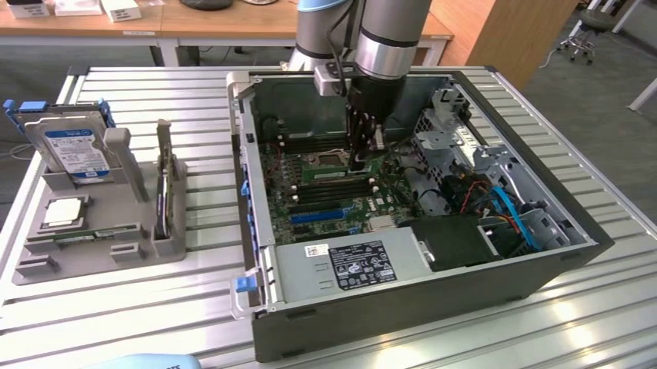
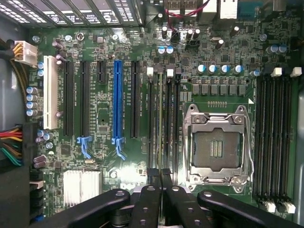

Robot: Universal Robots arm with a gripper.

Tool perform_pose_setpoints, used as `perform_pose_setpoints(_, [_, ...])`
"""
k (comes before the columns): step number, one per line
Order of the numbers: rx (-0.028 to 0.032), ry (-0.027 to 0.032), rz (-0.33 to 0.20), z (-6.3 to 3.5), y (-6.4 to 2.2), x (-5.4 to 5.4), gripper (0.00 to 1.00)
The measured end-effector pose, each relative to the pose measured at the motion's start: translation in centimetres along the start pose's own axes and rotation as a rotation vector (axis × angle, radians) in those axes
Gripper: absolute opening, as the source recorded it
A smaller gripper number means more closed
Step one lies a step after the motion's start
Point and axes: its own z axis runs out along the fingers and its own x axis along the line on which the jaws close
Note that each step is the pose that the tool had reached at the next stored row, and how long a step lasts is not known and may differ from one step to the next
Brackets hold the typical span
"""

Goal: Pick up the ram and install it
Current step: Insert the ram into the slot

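My gripper (image 1: 359, 164) is deep inside the open computer case (image 1: 411, 307), with its tip down at the memory slots (image 2: 164, 118) beside the empty processor socket (image 2: 216, 147). The two black fingers (image 2: 153, 190) are pressed together, shut, with only the thin edge of the green ram stick visible between them. They line up with one slot of the group. A narrow green stick with a pale face, the ram (image 1: 331, 176), stands on edge along the slots right at the fingertips. I cannot tell whether the fingers touch it.
On the exterior view's left a grey fixture (image 1: 31, 265) holds a blue-labelled hard drive (image 1: 72, 150), a square silver chip (image 1: 64, 211) and a green stick (image 1: 98, 234). Cables (image 1: 513, 215) and a drive cage (image 1: 451, 123) crowd the case's far side. A blue card slot (image 2: 118, 104) runs beside the memory slots.
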Motion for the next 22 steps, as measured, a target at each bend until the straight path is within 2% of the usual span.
perform_pose_setpoints(17, [-0.0002, -0.0002, 0.001, 0.34, 0.0, 0.17, 0.12])
perform_pose_setpoints(22, [0.0003, -0.0065, 0.001, 0.35, 0.0, 0.24, 0.12])
